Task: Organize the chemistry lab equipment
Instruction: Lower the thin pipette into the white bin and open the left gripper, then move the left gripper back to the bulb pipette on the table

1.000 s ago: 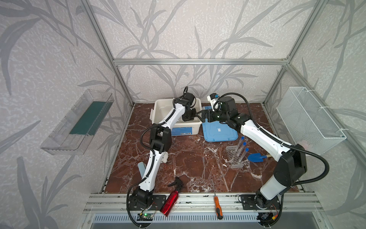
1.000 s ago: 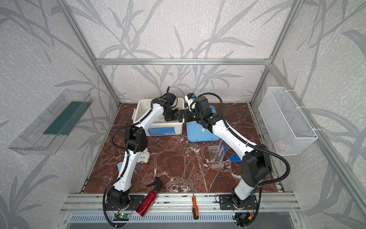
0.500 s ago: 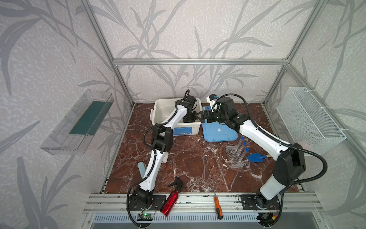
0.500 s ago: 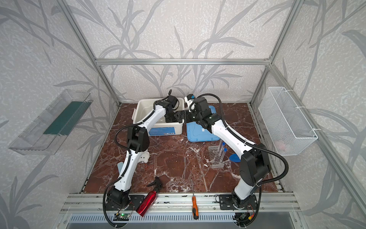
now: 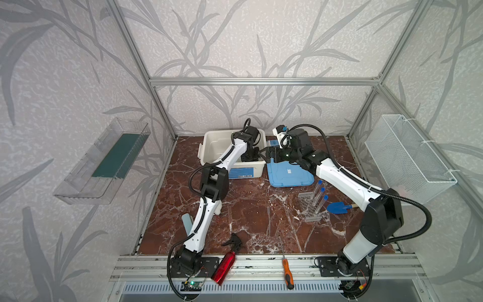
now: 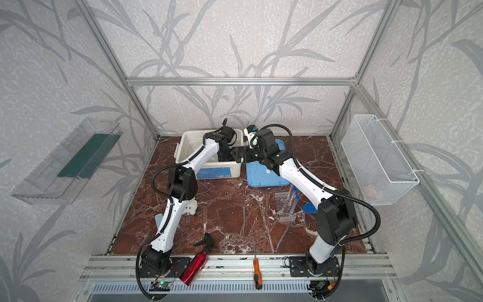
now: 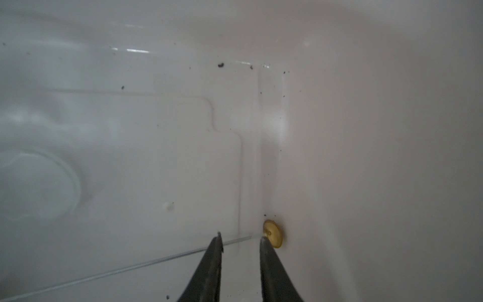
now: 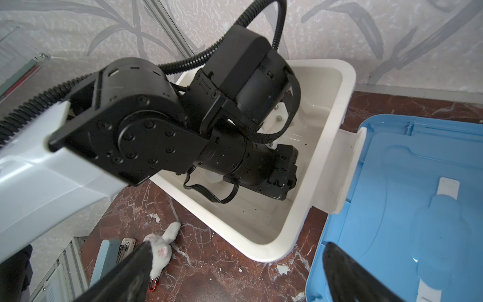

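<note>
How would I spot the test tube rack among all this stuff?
Find the flat blue lid at the back of the marble table. In front of it, beside a small blue shovel, stands the clear perforated rack. It alone has three blue-capped tubes sticking up.

Crowded at the right end of the white bin (image 5: 209, 146): blocked by the left arm's wrist (image 8: 235, 170), with the left gripper (image 7: 240, 239) low beside the corner wall, tips slightly apart either side of a thin rod (image 7: 130, 266) on the floor. Free over the bin's left half. Hemmed at the right rim by the right gripper (image 8: 237, 247), spread wide, and the flat blue lid (image 5: 290, 172). Clear across the mid marble (image 5: 256, 209); barred farther right by the rack (image 5: 308, 209) of standing tubes (image 5: 318, 198).
</note>
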